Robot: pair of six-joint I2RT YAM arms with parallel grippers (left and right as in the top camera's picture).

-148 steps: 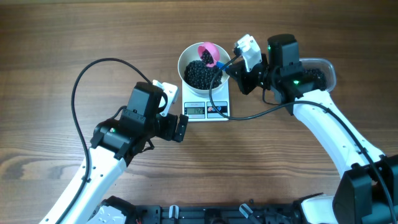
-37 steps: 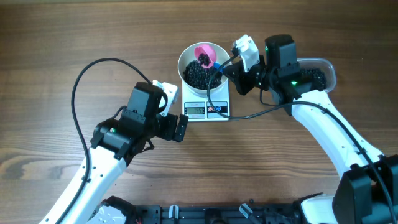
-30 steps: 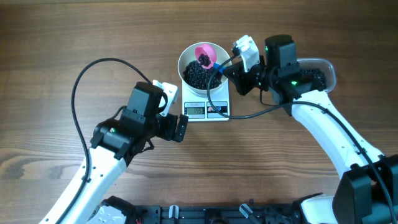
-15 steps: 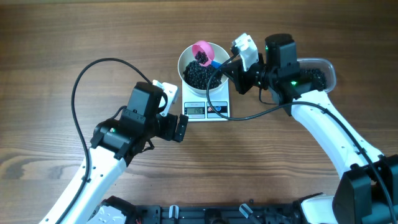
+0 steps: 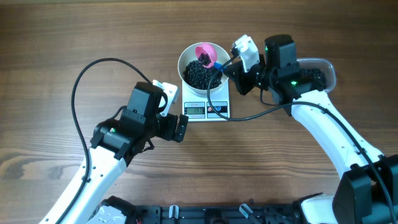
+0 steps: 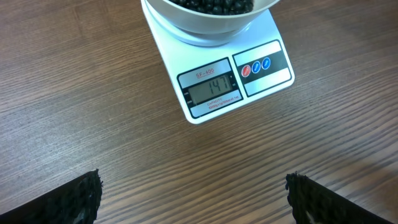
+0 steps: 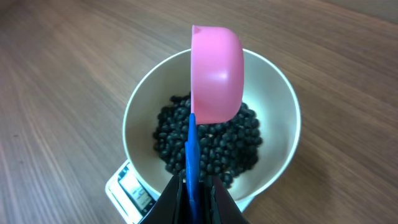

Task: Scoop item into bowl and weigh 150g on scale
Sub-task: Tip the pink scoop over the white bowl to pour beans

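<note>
**Just a Few More Beans to Go**

The white bowl sits on the scale, so the scale can tell how heavy the beans are. The beans lie in a dark heap in the bowl. The little screen says 147, which I think is just short of what is wanted.

The right pincer is clenched on the blue handle of the pink scoop. It holds the scoop over the bowl, inside the rim, so any bean that drops lands in the bowl and not on the bench. From above I can see some beans in the scoop, and it looks tipped a bit. I guess that lets the beans roll out a few at a time.

The left pincer is spread wide and grasps nothing. It hangs above the bench in front of the scale, not touching it. Its camera looks right at the screen, which may be why it is there.

The tub with more beans lies by the right arm, partly hidden by it, handy for another scoop.
</note>
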